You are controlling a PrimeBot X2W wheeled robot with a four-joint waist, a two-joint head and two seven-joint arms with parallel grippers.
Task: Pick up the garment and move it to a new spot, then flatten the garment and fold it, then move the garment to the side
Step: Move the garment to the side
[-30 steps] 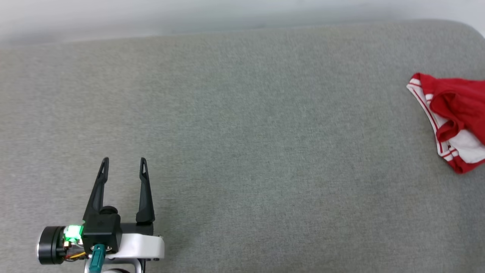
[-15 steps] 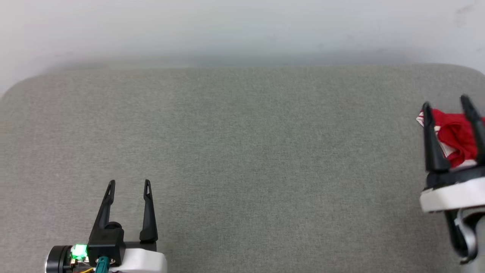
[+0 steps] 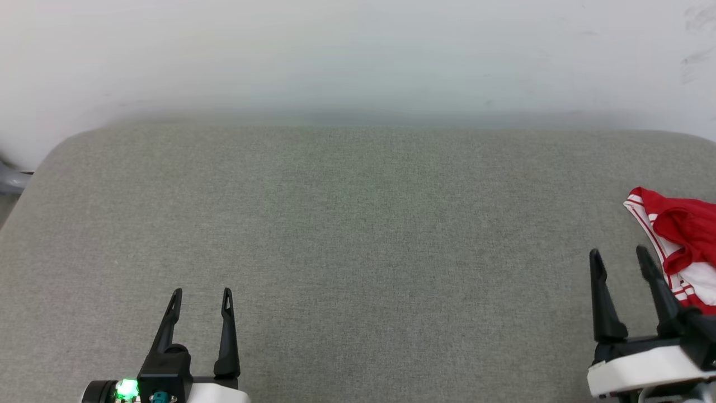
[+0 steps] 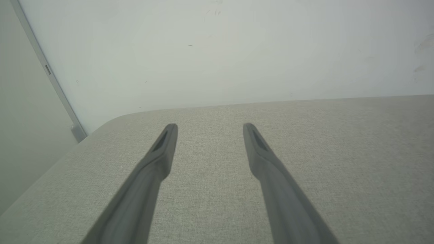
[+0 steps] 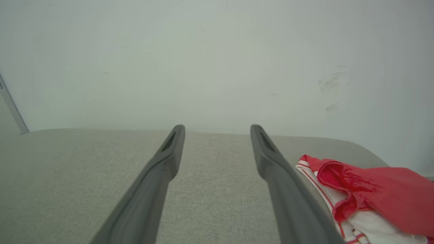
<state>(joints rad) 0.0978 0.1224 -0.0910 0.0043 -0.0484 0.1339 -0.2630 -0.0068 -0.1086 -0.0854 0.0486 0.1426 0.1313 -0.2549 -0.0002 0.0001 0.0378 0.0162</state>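
Jaws of the left gripper (image 3: 202, 291), lower left, and right gripper (image 3: 618, 251), lower right, gape wide, empty. Crumpled red-and-white jersey (image 3: 683, 228) lies at the right edge on a grey fabric surface (image 3: 358, 224). Right gripper should probably shift right, over a raised fold, and pinch deep.

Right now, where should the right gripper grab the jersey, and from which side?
Likely the raised red fold of the garment, beside the striped trim: it stands off the grey surface, so the jaws can straddle it. Come down from its left, where the open right gripper sits; its right side is out of frame.
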